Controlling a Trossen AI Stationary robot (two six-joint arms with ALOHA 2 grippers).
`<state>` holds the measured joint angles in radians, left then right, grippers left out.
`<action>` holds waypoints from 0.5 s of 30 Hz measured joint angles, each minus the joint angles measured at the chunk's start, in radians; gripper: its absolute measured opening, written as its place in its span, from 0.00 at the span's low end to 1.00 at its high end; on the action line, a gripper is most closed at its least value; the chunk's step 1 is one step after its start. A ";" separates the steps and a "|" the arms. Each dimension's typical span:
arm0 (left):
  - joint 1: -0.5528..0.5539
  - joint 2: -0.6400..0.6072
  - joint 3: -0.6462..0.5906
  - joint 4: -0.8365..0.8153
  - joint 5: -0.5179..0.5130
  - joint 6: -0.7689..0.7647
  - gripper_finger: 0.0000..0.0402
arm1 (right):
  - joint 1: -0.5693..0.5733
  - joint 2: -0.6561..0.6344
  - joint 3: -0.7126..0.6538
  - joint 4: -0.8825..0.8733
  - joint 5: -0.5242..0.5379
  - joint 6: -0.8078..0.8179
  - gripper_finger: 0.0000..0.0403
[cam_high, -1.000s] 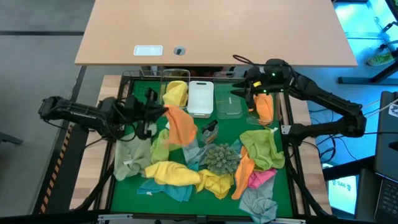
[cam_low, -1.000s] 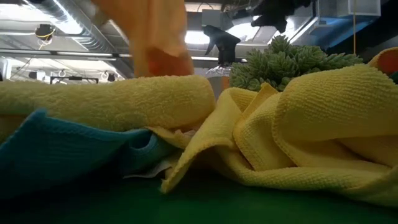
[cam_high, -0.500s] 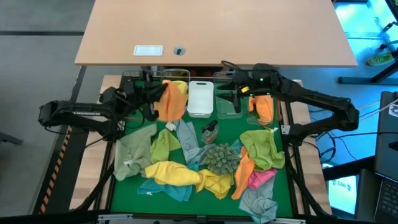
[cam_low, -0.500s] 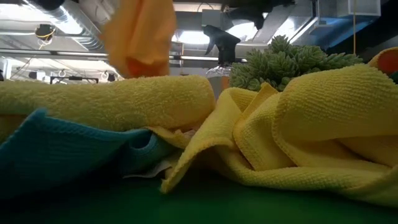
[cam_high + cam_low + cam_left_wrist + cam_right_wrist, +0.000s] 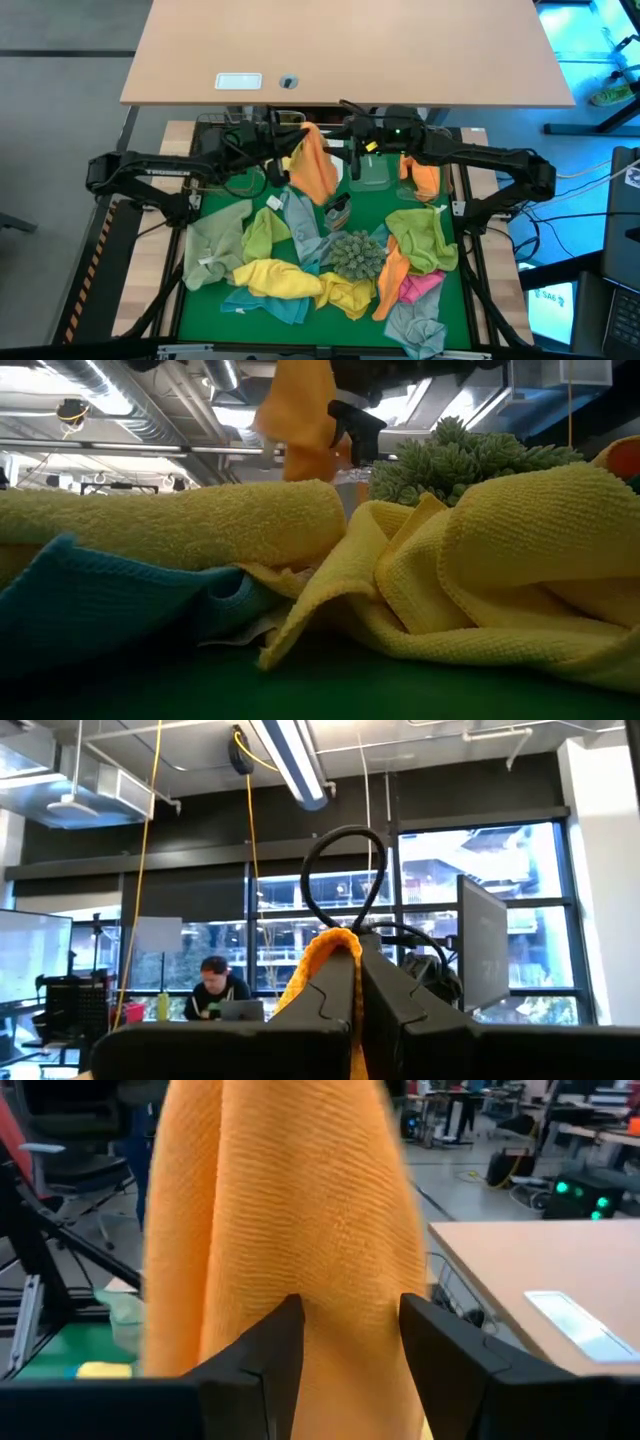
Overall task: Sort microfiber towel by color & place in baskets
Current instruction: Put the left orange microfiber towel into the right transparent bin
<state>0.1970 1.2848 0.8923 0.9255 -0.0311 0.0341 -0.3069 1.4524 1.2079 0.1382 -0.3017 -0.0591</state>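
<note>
An orange microfiber towel (image 5: pixel 316 172) hangs over the far middle of the green mat, with my left gripper (image 5: pixel 296 148) shut on its top. The low view shows it hanging high (image 5: pixel 300 410). My right gripper (image 5: pixel 345 152) stands open just right of it, and its wrist view is filled by the orange cloth (image 5: pixel 290 1200). A clear basket (image 5: pixel 372 172) sits under the right arm. Another orange towel (image 5: pixel 425 178) lies at the far right. My left gripper pinches a bunched top fold of the orange towel (image 5: pixel 334 946) between its two shut fingers. It comes from the table's left, slanting a little upward. The towel hangs slack below the fingers, clear of the towels on the mat. My right gripper's open fingers (image 5: pixel 265 1350) stand against the hanging cloth; whether they touch it, I cannot tell.
Loose towels cover the near half of the mat: yellow (image 5: pixel 280 278), light green (image 5: pixel 420 235), pink (image 5: pixel 420 285), grey (image 5: pixel 415 328) and teal (image 5: pixel 265 305). A spiky grey-green ball (image 5: pixel 352 255) sits among them. A wooden tabletop (image 5: pixel 340 50) lies beyond the far edge.
My left gripper has carried the orange towel toward the far edge and then toward the table's right, staying shut on it; the towel now hangs over the far middle. My right gripper has moved toward the table's left, up to the towel.
</note>
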 joint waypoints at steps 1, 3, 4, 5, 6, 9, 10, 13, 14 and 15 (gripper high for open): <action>0.000 0.016 0.015 0.001 0.000 0.000 0.00 | 0.000 0.005 0.000 0.004 -0.011 -0.001 0.41; 0.000 0.041 0.042 0.000 0.001 0.000 0.00 | 0.000 0.014 0.000 0.008 -0.028 -0.001 0.41; 0.000 0.054 0.056 0.001 0.007 0.000 0.00 | 0.000 0.017 0.000 0.013 -0.037 -0.001 0.41; 0.000 0.066 0.069 0.002 0.018 0.001 0.00 | 0.000 0.018 0.000 0.015 -0.052 -0.001 0.41; 0.000 0.076 0.079 0.001 0.033 0.001 0.00 | 0.000 0.018 0.000 0.017 -0.071 -0.001 0.41; 0.000 0.100 0.101 -0.005 0.067 0.001 0.00 | 0.000 0.021 0.000 0.028 -0.149 0.000 0.41; 0.000 0.103 0.107 -0.014 0.075 0.002 0.00 | 0.000 0.023 0.000 0.027 -0.182 0.000 0.41; 0.000 0.104 0.110 -0.039 0.073 0.002 0.00 | 0.000 0.023 0.000 0.026 -0.275 0.001 0.41; 0.001 0.104 0.110 -0.049 0.072 0.002 0.00 | 0.000 0.023 0.000 0.026 -0.306 0.001 0.41; 0.002 0.104 0.110 -0.054 0.072 0.002 0.00 | 0.000 0.023 0.000 0.026 -0.333 0.001 0.41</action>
<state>0.1989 1.3884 1.0019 0.8712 0.0414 0.0360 -0.3069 1.4754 1.2076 0.1641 -0.6350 -0.0578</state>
